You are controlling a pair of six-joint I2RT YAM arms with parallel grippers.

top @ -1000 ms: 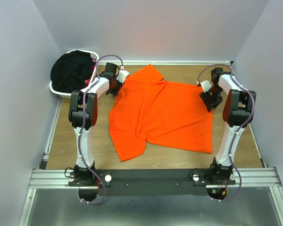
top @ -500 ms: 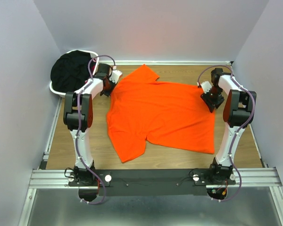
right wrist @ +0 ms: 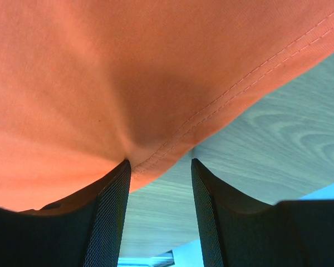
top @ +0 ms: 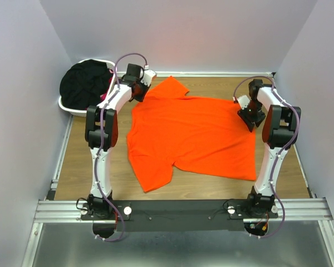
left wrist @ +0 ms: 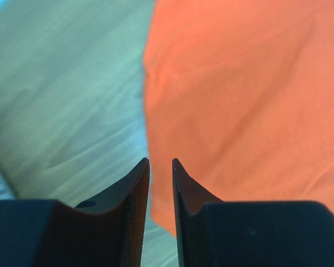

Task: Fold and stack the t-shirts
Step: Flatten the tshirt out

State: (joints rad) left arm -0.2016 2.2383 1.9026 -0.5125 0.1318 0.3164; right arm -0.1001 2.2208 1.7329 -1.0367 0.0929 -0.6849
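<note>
Comparing against a second ago: the left hand (left wrist: pixel 160 161) has let go of the orange t-shirt (top: pixel 192 136) and has lifted toward the far left corner, close to the white basket (top: pixel 67 107). Its jaws stand a narrow slit apart with nothing between them. From its wrist view it hangs over the shirt's left border, with bare desk (top: pixel 94 161) on one side and orange cloth on the other. The shoulder end, tugged leftward half a second back, has kept that spread.

The right hand (right wrist: pixel 158 161) has not shifted. It sits low at the shirt's right border, jaws apart and astride the stitched hem, with one finger (right wrist: pixel 114 200) dimpling the cloth. No pinch is visible, so I read it as pressing rather than gripping.

Shirt position: flat on the desk between the two arms, body wide and mostly smooth. One sleeve points to the far edge and the other lies toward the near edge, with some creases beside it. The black t-shirts (top: pixel 86 83) are heaped in the basket.

Judgement: spreading looks about finished. No fold is made yet and nothing is stacked, so the task is at an early stage. The first fold probably needs fresh grips on the shirt's border, and the creased near sleeve may want smoothing first.
</note>
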